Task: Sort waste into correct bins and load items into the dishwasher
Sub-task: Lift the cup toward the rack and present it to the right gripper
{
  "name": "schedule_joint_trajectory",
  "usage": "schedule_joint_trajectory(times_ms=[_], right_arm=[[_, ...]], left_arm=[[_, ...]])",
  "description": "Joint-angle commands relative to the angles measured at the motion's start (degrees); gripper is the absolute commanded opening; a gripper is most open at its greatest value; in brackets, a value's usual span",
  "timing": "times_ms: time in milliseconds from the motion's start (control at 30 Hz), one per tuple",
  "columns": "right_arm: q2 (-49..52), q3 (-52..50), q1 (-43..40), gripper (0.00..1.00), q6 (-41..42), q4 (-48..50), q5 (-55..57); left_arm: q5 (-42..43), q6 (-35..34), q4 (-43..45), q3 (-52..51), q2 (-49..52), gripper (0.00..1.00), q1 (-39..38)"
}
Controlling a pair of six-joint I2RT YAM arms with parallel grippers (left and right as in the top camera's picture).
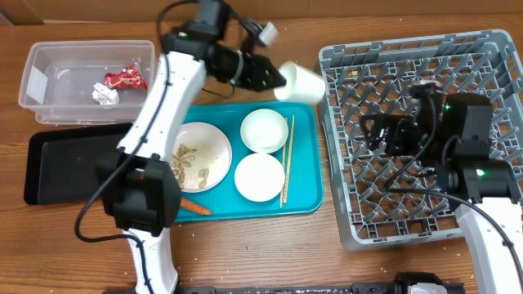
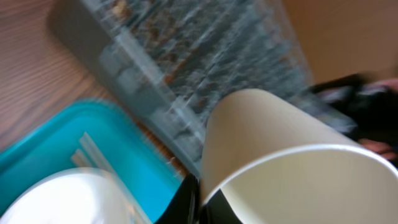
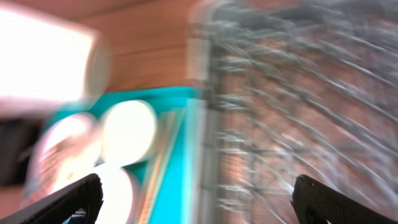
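My left gripper is clamped on the rim of the small white cup. I hold it above the far right corner of the teal tray, just beside the left wall of the dish rack. The cup lies tipped on its side. Its long axis runs left to right across the table, with the mouth toward my fingers and the narrower base toward the rack. It is smooth, thin-walled and tapered.

The rack's raised grey plastic wall stands between the cup and the lattice floor with its rows of upright pegs. My right gripper hangs over the middle of the rack with its jaws spread wide, empty and facing the tray.

On the tray, near its left edge, a round white plate carries beige food scraps. Two round bowls sit one behind the other toward the right. Thin wooden chopsticks lie along the right edge, pointing near to far. A small orange carrot rests at the near left corner.

At the table's far left corner a clear plastic tub holds a crumpled red wrapper and a silver foil ball. A shallow black tray lies just in front of it.
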Motion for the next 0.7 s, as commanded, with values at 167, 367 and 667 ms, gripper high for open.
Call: schedule_joint_trajectory(times_ms=[167, 367, 667], right_arm=[[6.4, 1.3, -0.1, 1.00, -13.7, 12.6, -29.3], [9.6, 1.3, -0.1, 1.00, -13.6, 25.5, -44.1], [10.5, 1.3, -0.1, 1.00, -13.6, 33.2, -49.3]], left_arm=[[31.8, -6.2, 2.4, 0.8, 0.6, 0.04, 1.4], [31.6, -6.2, 2.1, 0.8, 0.6, 0.04, -0.6], [31.1, -6.2, 2.3, 0.8, 0.6, 0.04, -2.4]])
